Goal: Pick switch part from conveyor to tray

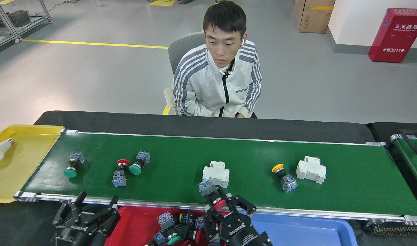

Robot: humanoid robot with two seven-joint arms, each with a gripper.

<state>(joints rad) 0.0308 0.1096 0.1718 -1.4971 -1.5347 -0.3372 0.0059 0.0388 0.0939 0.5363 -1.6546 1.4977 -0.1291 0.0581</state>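
From the head view I see my right gripper (218,202) pinching a red push-button switch (213,198), carried above the near edge of the conveyor (181,153) and just over the red tray (133,223). The switch is off the belt but not yet inside the tray, so I judge this pick is about half done: the lowering and the release are left.

My left gripper (92,213) hangs spread and empty beside the left end of the red tray, below the belt frame.

The red tray already holds several switches (176,229). On the belt I count four more: a green one (72,165) at the left, a red one (120,171) beside a second green one (139,162), and a yellow one (283,176) at the right. Two white breakers (216,174) also lie there. The blue tray (307,230) looks empty as far as it shows. A person (222,82) sits behind the belt.
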